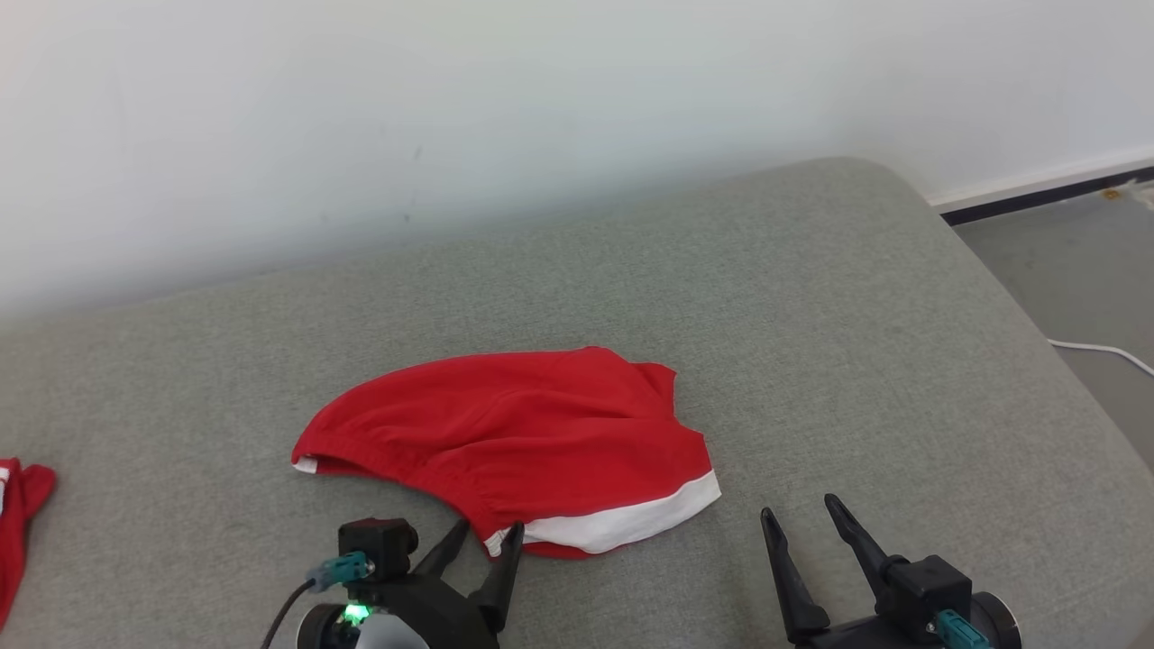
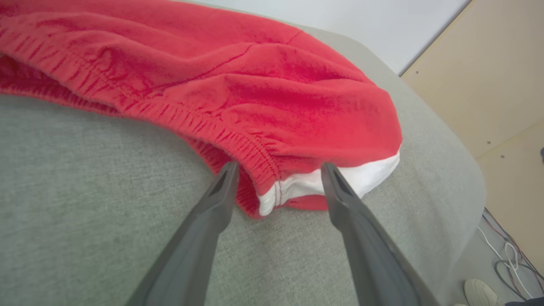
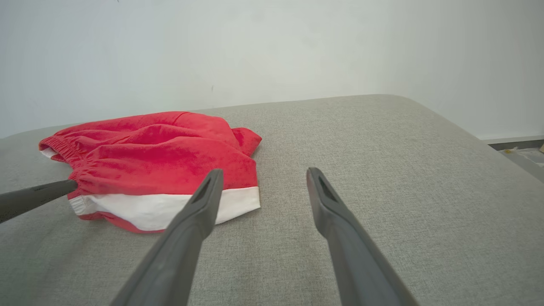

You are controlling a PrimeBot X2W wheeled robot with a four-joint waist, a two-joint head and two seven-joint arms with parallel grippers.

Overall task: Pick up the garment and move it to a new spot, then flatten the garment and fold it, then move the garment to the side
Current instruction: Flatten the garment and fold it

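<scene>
Looking crumpled still, the shorts (image 1: 505, 433) likely need flattening and folding before moving aside; left gripper (image 1: 491, 527) stands wide open astride their waistband corner, holding nothing; right gripper (image 1: 798, 507), beside them, open, empty.

A grey table (image 1: 811, 315) runs back to a white wall (image 1: 451, 108). At the table's left edge lies a red cloth (image 1: 18, 523). Past the table's right edge is grey floor (image 1: 1064, 270) with a white cable (image 1: 1100, 350), a dark baseboard (image 1: 1046, 200) and a pale shoe (image 2: 480, 292).
</scene>
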